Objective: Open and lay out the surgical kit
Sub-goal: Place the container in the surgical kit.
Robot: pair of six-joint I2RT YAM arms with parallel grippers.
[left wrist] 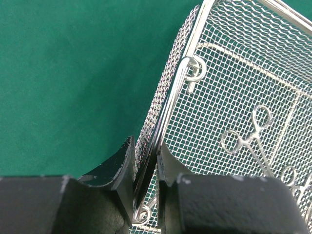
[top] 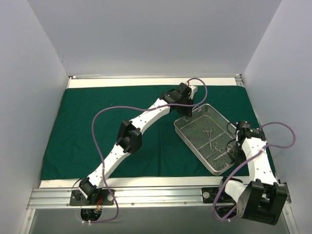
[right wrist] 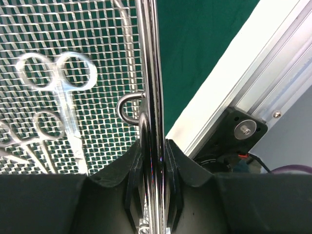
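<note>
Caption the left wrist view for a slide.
Left gripper shut on the rim of the wire-mesh tray, scissor-handled instruments inside, dark green cloth wrap below.

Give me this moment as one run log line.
left gripper: shut on tray far rim | right gripper: shut on tray near rim | instruments: inside tray | cloth: spread flat under tray

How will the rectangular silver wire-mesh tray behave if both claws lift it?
Probably stiff: the rectangular silver wire-mesh tray has a solid rod rim, pinched by left claw and right claw. Likely light, being open mesh. Loose silver scissor-handled instruments may slide if it tilts.
</note>
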